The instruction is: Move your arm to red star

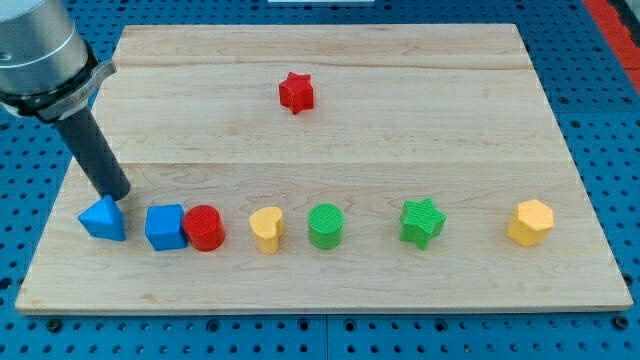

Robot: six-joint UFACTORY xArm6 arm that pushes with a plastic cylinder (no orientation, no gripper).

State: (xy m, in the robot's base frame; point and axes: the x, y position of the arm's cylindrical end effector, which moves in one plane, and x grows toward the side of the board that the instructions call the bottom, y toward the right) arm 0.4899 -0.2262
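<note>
Seven blocks stand in a row along the near edge of the wooden board [330, 290], with my tip [118, 195] down at the row's left end.

Taking the blue triangular block [103, 219] as the landmark: my tip sits just above it toward the view's top, touching or nearly touching its upper edge, and since the arm ends in a bare rod there are no jaws to be released or clenched. Rightward from that block come a blue cube [165, 227], a red cylinder [204, 228] touching the cube, a yellow heart-shaped block [266, 229], a green cylinder [326, 225], a green star [422, 222] and a yellow hexagonal block [530, 222]. The red star [296, 92] lies well apart from the landmark, up and to the view's right, alone on the far part of the board.
</note>
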